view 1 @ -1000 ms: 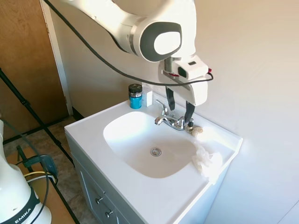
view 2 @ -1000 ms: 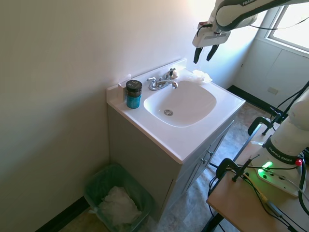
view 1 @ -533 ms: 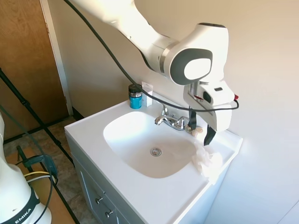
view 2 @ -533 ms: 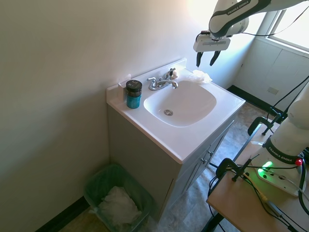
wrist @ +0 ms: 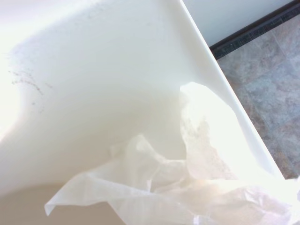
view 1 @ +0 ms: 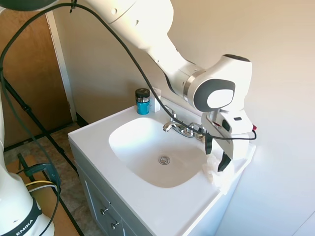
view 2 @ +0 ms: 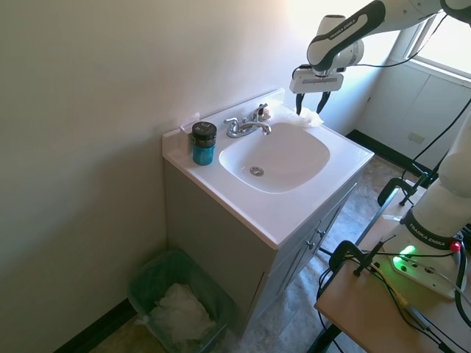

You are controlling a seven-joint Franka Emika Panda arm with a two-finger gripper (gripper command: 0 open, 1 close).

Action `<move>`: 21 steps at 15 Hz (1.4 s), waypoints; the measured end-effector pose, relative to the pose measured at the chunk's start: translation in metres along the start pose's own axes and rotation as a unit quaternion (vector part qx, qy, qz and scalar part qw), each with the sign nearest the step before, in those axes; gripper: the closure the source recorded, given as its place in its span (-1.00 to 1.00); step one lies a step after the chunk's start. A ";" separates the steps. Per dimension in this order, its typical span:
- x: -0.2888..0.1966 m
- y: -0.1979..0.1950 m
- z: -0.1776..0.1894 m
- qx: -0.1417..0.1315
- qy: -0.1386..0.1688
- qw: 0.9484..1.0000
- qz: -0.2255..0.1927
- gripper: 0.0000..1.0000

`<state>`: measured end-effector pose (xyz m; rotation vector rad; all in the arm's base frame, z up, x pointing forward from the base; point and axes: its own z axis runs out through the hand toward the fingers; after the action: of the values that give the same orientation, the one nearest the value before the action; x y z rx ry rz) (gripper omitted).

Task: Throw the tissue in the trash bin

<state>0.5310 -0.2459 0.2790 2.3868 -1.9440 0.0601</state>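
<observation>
Open pincer point(view 1: 216, 155) over tissue point(view 1: 219, 173), sink point(view 1: 147, 147)

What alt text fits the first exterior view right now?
The white arm's gripper hangs with open jaws straddling the crumpled white tissue on the sink counter. A chrome faucet stands behind the basin, and a blue jar with a black lid sits at the back near the wall.

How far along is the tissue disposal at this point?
Nothing is done yet: the tissue lies on the sink counter by the basin. In hand: the open gripper is poised over it, not grasping. Left: grasp, carry to the trash bin on the floor, and drop.
</observation>
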 end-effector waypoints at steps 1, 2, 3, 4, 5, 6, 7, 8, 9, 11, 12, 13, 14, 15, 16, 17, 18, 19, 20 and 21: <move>0.001 -0.002 0.008 -0.003 -0.003 1.000 0.002 -1.00; 0.002 -0.005 0.015 -0.004 -0.006 1.000 0.004 1.00; 0.004 -0.008 0.021 -0.003 -0.009 1.000 0.006 1.00; 0.005 -0.012 0.026 -0.003 -0.011 1.000 0.008 1.00; 0.007 -0.015 0.030 -0.002 -0.013 1.000 0.009 1.00; 0.008 -0.016 0.033 -0.001 -0.016 1.000 0.008 1.00; 0.008 -0.016 0.035 0.001 -0.019 1.000 0.008 1.00; 0.008 -0.016 0.036 0.003 -0.022 1.000 0.007 1.00; 0.009 -0.016 0.036 0.006 -0.025 1.000 0.006 1.00; 0.013 -0.013 0.036 0.009 -0.028 1.000 0.004 1.00; 0.015 -0.011 0.036 0.010 -0.029 1.000 0.004 1.00; 0.016 -0.010 0.036 0.012 -0.031 0.999 0.003 1.00; 0.017 -0.010 0.036 0.015 -0.031 0.999 0.004 1.00; 0.017 -0.011 0.036 0.017 -0.032 0.999 0.003 1.00; 0.016 -0.011 0.036 0.019 -0.033 0.999 0.001 1.00; 0.015 -0.012 0.036 0.021 -0.035 0.999 -0.001 1.00; 0.015 -0.012 0.035 0.023 -0.036 0.999 -0.002 1.00; 0.015 -0.012 0.034 0.026 -0.038 0.999 -0.003 1.00; 0.014 -0.012 0.032 0.030 -0.039 0.999 -0.004 1.00; 0.014 -0.012 0.028 0.034 -0.040 0.999 -0.006 1.00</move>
<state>0.5454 -0.2591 0.2514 2.4801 -1.9926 0.0321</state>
